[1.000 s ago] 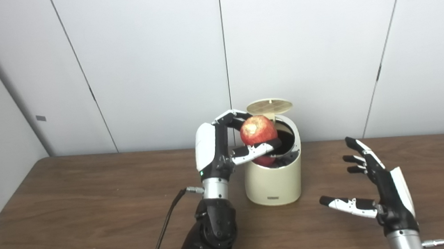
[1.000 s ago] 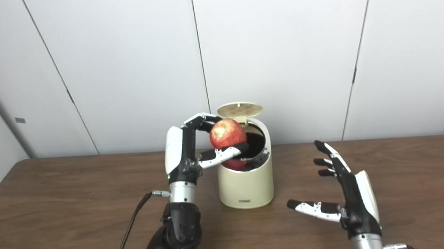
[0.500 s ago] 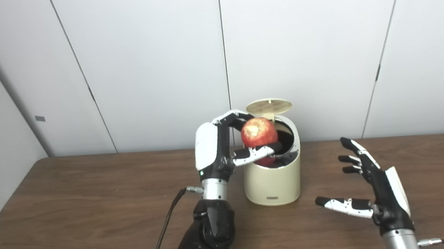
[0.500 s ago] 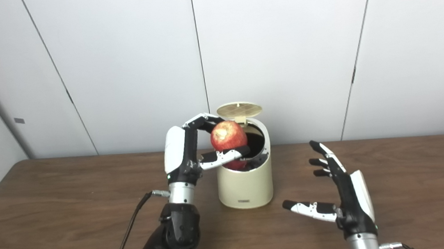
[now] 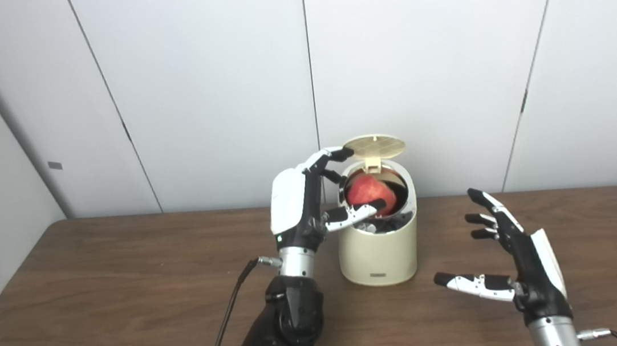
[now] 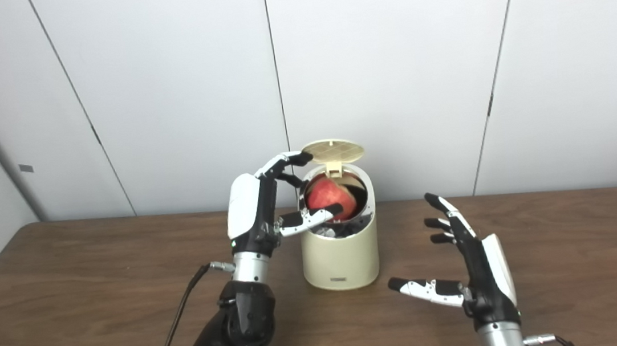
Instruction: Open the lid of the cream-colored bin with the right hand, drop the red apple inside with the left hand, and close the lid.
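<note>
Standing on a brown wooden table [image 5: 99, 309] against a white panelled wall, a cream-colored bin [image 5: 379, 246] has its round lid [image 5: 374, 145] raised at the far side. A red apple [image 5: 367, 193] sits in the bin's mouth, below the rim. The left hand [image 5: 311, 201] is just left of the bin, fingers spread and touching nothing that can be seen, thumb over the rim. The right hand [image 5: 516, 266] hovers to the right, fingers apart, empty.
</note>
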Controlling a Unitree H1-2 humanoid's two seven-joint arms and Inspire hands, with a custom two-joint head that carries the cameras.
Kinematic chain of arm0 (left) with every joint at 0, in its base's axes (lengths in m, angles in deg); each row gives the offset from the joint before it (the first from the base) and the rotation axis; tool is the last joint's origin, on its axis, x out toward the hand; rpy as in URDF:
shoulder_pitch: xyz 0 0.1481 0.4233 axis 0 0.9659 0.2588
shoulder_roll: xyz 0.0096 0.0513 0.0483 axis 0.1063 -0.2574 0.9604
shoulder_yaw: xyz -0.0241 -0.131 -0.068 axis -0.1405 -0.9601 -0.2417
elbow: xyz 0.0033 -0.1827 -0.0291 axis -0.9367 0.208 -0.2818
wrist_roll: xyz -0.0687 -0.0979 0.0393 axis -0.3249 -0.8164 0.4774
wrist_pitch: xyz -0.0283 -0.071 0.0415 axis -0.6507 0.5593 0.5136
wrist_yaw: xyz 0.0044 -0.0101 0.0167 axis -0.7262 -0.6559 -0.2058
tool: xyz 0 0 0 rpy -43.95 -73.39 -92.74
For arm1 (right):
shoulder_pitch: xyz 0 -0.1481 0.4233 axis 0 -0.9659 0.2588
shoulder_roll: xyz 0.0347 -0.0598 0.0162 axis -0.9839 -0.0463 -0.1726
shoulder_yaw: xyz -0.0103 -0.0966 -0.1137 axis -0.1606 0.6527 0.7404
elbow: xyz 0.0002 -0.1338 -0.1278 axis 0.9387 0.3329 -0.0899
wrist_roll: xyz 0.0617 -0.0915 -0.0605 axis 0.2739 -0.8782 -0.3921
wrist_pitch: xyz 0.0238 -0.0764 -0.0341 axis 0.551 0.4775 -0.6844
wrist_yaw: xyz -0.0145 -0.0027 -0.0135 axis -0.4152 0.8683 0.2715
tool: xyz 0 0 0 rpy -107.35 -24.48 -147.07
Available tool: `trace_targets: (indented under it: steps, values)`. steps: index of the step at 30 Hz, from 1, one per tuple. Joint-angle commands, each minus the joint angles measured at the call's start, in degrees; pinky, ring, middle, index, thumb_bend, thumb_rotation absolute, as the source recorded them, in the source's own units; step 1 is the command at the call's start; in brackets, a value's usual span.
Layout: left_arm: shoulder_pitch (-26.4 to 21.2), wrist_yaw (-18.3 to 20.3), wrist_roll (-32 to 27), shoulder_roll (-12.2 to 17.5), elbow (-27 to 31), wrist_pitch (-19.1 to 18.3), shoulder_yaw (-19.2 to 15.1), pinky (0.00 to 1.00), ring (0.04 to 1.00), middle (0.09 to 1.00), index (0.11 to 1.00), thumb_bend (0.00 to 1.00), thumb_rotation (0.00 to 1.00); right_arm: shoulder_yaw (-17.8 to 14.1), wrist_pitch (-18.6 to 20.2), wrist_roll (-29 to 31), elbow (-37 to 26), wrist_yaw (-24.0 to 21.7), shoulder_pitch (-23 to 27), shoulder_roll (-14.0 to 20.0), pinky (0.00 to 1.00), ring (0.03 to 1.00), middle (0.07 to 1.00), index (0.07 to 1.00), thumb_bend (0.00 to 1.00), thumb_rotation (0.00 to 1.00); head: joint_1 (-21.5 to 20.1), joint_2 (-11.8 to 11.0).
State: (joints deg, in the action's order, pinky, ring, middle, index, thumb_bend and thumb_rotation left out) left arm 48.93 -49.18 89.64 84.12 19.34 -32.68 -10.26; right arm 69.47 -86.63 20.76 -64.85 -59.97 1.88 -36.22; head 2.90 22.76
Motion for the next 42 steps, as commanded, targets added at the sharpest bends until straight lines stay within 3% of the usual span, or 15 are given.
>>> trace_targets:
  steps: [1,18,22,24,26,30,34,42]
  values:
    - [-1.5,2.5,0.0,-0.6,0.3,-0.7,0.7,0.75,0.742,0.724,0.717,0.88,0.19,0.0,-1.3,0.0,-1.4,0.3,1.7,-0.1,0.67,0.775,0.891,0.873,0.78,0.09,0.0,0.0]
    - [-0.6,3.0,-0.7,-0.5,1.4,-0.4,0.1,0.70,0.710,0.704,0.703,0.88,0.19,0.4,-0.9,-0.5,-1.6,0.6,1.7,-0.4,0.68,0.774,0.886,0.871,0.79,0.12,0.0,-0.3]
    - [0.2,2.0,-1.6,-0.4,2.2,1.6,-0.3,0.64,0.652,0.646,0.624,0.81,0.15,0.3,-0.7,-0.4,-1.7,0.4,1.7,-0.5,0.68,0.779,0.889,0.872,0.78,0.13,0.2,-0.2]
    - [0.5,1.6,-2.2,-0.5,2.6,2.7,-0.7,0.58,0.588,0.581,0.520,0.58,0.08,0.3,-0.9,-0.2,-1.6,0.4,1.7,-0.5,0.68,0.778,0.891,0.872,0.78,0.12,0.3,-0.3]
    - [0.9,1.1,-2.9,-0.5,3.1,4.3,-1.4,0.53,0.537,0.507,0.506,0.53,0.03,0.3,-1.0,-0.3,-1.5,0.5,1.7,-0.4,0.67,0.777,0.893,0.872,0.78,0.12,0.4,-0.2]
    - [1.7,1.2,-4.5,-0.2,4.6,6.2,-2.6,0.50,0.512,0.475,0.503,0.52,0.00,0.5,-1.1,-0.5,-1.5,0.4,1.6,-0.3,0.67,0.774,0.893,0.868,0.78,0.12,0.5,-0.3]
    - [2.0,0.0,-4.5,0.3,4.6,8.6,-3.7,0.54,0.529,0.482,0.497,0.52,0.00,0.6,-1.2,-0.5,-1.4,0.3,1.6,-0.2,0.66,0.773,0.888,0.866,0.79,0.13,0.6,-0.4]
    - [2.6,0.7,-4.5,0.8,4.8,9.1,-5.1,0.56,0.556,0.499,0.484,0.52,0.00,0.7,-0.8,-0.5,-1.6,-0.2,1.4,0.0,0.65,0.767,0.889,0.869,0.79,0.11,0.9,-0.4]
